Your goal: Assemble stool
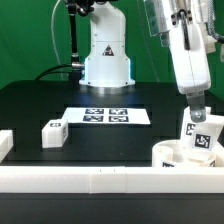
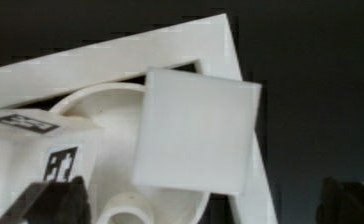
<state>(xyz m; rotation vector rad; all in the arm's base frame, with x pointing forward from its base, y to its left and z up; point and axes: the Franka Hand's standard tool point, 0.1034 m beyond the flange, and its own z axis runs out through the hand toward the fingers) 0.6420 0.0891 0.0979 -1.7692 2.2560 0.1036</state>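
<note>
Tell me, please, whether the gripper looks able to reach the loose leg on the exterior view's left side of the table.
Probably yes. The loose leg stands alone on the bare table, with nothing over or against it. The gripper is open, above the seat on the other side.

Shows a white leg (image 2: 197, 135) against the round seat (image 2: 94, 105), tagged leg (image 2: 51, 155) beside, rails (image 2: 170, 42) cornering behind, dark counter (image 2: 312, 90) beyond.
</note>
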